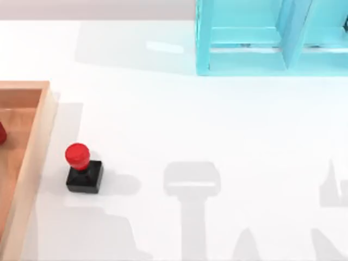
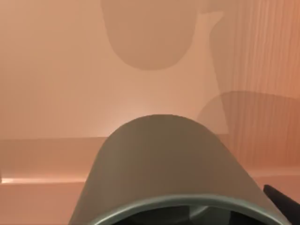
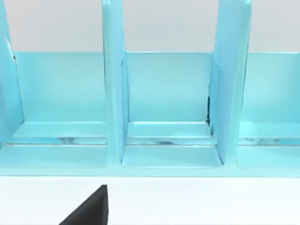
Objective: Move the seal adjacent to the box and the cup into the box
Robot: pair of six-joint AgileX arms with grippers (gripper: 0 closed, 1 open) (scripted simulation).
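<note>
The seal [image 1: 82, 168], a red knob on a black square block, stands upright on the white table just right of the box [image 1: 38, 141], a short gap from its wooden wall. In the left wrist view the olive-grey cup [image 2: 164, 164] hangs close to the camera over the box floor [image 2: 56, 84] and throws a round shadow on the wood. My left gripper [image 2: 183, 219] is shut on the cup, and one dark finger [image 2: 282, 199] shows beside it. A dark part of my right gripper [image 3: 89, 211] faces the light-blue frame.
A light-blue shelf-like frame [image 1: 261, 38] stands at the back right, with upright dividers [image 3: 112, 93]. A small red shape [image 1: 1, 133] sits at the picture's left edge inside the box. Arm shadows fall across the white table's front.
</note>
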